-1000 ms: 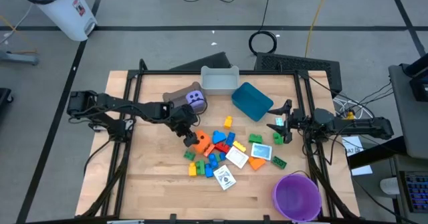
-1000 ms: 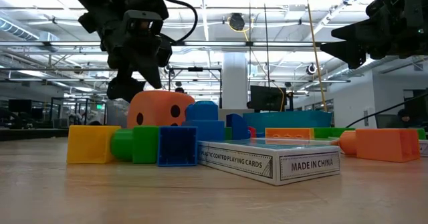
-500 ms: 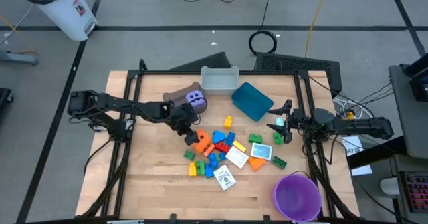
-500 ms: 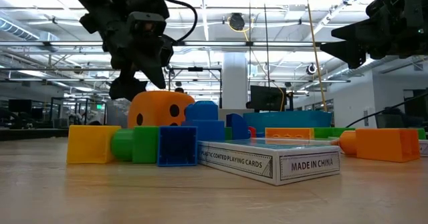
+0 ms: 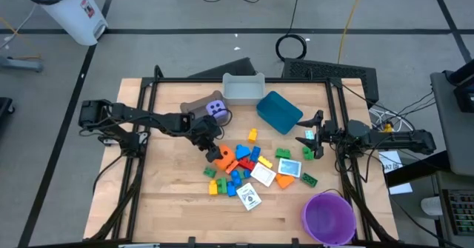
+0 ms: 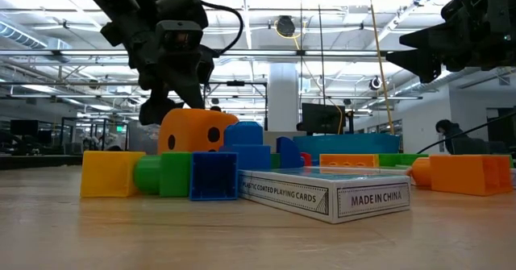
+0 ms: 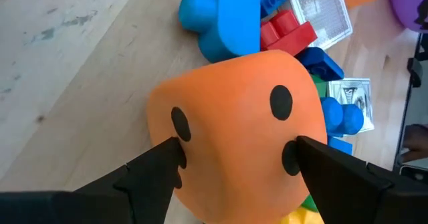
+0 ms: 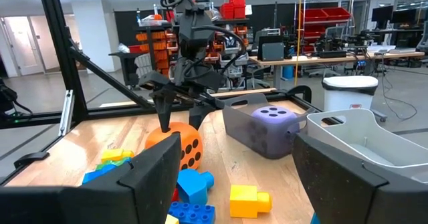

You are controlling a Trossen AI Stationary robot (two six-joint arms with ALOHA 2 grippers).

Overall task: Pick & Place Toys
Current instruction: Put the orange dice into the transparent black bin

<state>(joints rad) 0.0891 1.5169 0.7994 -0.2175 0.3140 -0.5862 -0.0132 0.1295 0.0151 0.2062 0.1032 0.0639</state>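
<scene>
An orange die (image 5: 222,158) lies on the table at the left end of a pile of small coloured bricks (image 5: 238,172) and white cards (image 5: 262,175). My left gripper (image 5: 211,147) is open and slants down over the die; in its wrist view (image 7: 234,147) the fingers stand at either side of the die's (image 7: 234,103) top. A purple die (image 5: 215,109) rests in the brown bin (image 5: 194,104). My right gripper (image 5: 315,135) waits open and empty at the table's right, above a green brick. My left gripper's fingertips (image 7: 170,150) stand against two opposite sides of the orange die's upper part, coming slanting down from the table's left. I cannot tell whether they touch it. The die lies among the bricks (image 6: 197,131).
A grey bin (image 5: 244,87) and a blue bin (image 5: 279,111) stand at the far edge. A purple bowl (image 5: 327,217) is at the near right corner. A card box (image 6: 322,196) lies nearest the low camera. Bare wood shows at the near left.
My left gripper has moved a little toward the table's right, closer over the orange die. My right arm has kept still.
</scene>
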